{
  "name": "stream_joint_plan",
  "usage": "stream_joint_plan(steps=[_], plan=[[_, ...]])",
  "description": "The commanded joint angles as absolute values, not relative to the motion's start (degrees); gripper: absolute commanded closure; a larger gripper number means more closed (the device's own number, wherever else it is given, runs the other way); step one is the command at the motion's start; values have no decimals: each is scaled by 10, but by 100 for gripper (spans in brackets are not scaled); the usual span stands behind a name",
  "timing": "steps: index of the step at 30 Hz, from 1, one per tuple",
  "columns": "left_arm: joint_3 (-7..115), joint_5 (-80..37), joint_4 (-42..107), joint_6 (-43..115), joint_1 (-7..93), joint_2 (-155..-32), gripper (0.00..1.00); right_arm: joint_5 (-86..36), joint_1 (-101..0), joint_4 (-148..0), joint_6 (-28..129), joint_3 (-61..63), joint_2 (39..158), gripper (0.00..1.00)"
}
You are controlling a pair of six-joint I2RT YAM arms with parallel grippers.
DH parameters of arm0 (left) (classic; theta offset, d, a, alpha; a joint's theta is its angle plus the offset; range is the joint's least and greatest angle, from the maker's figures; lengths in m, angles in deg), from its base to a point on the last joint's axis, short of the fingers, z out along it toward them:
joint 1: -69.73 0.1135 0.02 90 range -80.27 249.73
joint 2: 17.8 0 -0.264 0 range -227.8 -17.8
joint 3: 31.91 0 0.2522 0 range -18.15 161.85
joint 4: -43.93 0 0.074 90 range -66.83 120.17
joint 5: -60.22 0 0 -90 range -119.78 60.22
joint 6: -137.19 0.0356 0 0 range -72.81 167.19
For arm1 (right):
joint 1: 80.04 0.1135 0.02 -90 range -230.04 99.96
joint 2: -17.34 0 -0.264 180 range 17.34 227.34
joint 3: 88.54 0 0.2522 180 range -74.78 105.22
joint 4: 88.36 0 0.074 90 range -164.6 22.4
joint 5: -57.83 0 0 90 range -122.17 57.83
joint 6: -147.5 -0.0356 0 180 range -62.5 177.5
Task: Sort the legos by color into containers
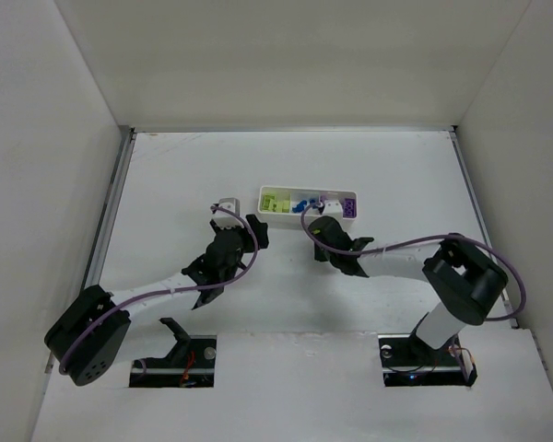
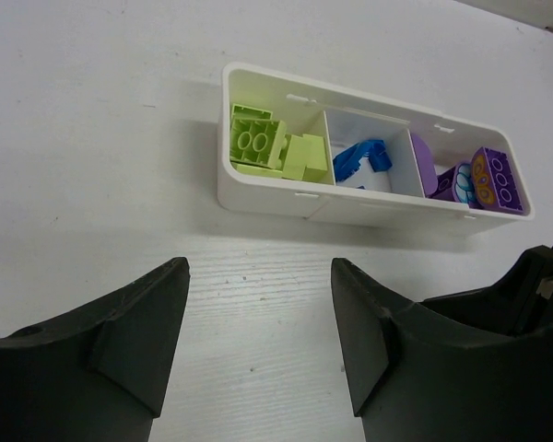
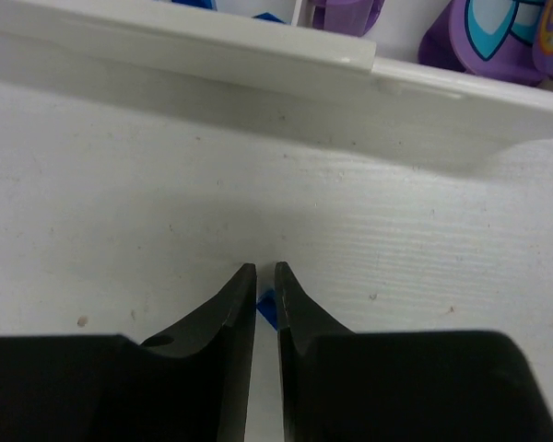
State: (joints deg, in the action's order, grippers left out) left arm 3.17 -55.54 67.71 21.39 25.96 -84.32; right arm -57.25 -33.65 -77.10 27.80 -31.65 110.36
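A blue lego (image 3: 266,306) — only a sliver is seen — lies on the table behind the nearly closed tips of the right gripper (image 3: 266,276), with the white tray (image 3: 258,55) just ahead of the fingers. Tiny, light, rigid and slick, it is judged best clamped across flat opposite sides, lest it squirt out. The left gripper (image 2: 258,276) is held partly open and empty, the sorted legos (image 2: 258,145) lying in the tray ahead of it.
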Motion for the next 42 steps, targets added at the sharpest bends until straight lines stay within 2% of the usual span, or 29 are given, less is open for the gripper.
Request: stream_joint_plan(steps=[1, 5, 8, 9, 11, 13, 17, 22, 27, 35, 42], plan=[[24, -566, 707, 208, 259, -834, 37, -587, -321, -746, 271, -312, 1058, 80], [21, -566, 707, 207, 257, -821, 29, -584, -315, -733, 273, -303, 1019, 80], [19, -567, 705, 205, 261, -820, 29, -588, -315, -710, 275, -295, 1010, 77], [19, -565, 703, 204, 261, -816, 29, -590, -315, -710, 277, -297, 1009, 74], [17, -567, 705, 205, 256, -809, 29, -585, -315, -713, 279, -308, 1011, 60], [16, -567, 707, 205, 255, -808, 28, -570, -317, -709, 283, -312, 1020, 55], [16, -565, 703, 203, 257, -808, 28, -556, -317, -714, 299, -314, 1036, 51], [16, -562, 703, 202, 262, -811, 28, -548, -316, -720, 310, -305, 1065, 51], [14, -562, 707, 202, 263, -808, 28, -550, -322, -721, 310, -301, 1085, 57], [18, -562, 707, 202, 264, -824, 28, -548, -321, -725, 304, -310, 1087, 79], [17, -561, 706, 201, 266, -822, 28, -554, -321, -725, 304, -311, 1062, 83]])
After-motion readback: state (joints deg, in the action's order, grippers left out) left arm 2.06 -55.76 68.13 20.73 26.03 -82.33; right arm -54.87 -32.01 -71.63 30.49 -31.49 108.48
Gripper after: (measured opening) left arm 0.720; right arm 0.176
